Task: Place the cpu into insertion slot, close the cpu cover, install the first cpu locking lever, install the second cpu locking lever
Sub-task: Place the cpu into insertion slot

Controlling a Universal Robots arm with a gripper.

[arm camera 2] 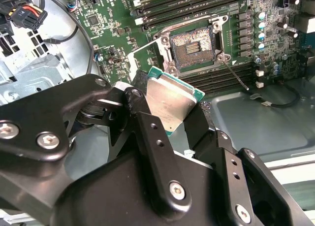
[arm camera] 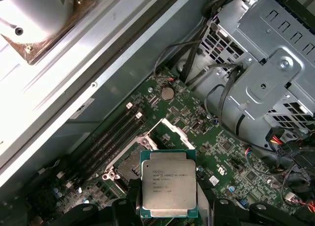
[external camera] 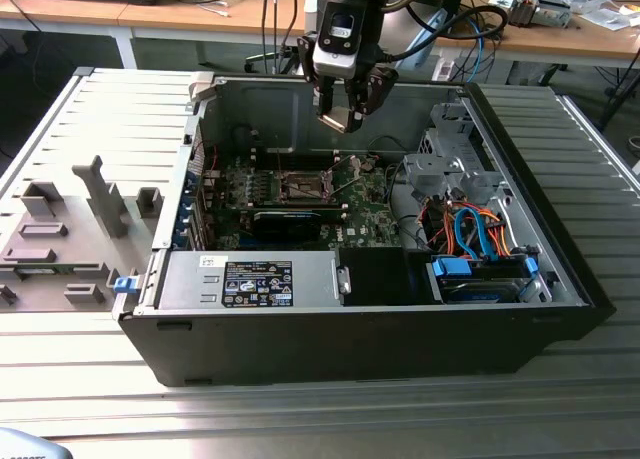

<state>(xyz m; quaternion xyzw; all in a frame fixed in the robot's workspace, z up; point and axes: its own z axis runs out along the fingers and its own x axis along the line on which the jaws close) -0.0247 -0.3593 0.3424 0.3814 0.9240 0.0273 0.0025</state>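
My gripper (external camera: 341, 114) hangs above the open computer case, shut on the cpu (arm camera 2: 170, 100), a flat square chip with a silver top and green edge. The black fingers (arm camera 2: 147, 132) clamp its two opposite sides. In the first wrist view the cpu (arm camera: 169, 184) is face up over the green motherboard (arm camera: 221, 152). Below it lies the insertion slot (arm camera 2: 193, 48), a dark square with a silver rim and nothing in it. The cpu cover (arm camera: 170, 132) stands swung open beside the slot. A thin wire locking lever (arm camera 2: 236, 76) sticks out from the slot's corner. In the exterior view the slot (external camera: 303, 187) is below the gripper.
Long black memory slots (arm camera 2: 197, 4) run beside the socket. A grey drive cage (external camera: 450, 164) with orange and blue cables (external camera: 480, 234) fills the case on the exterior view's right. The power supply (external camera: 250, 279) lies at the front. Grey fixtures (external camera: 70, 229) stand outside on the exterior view's left.
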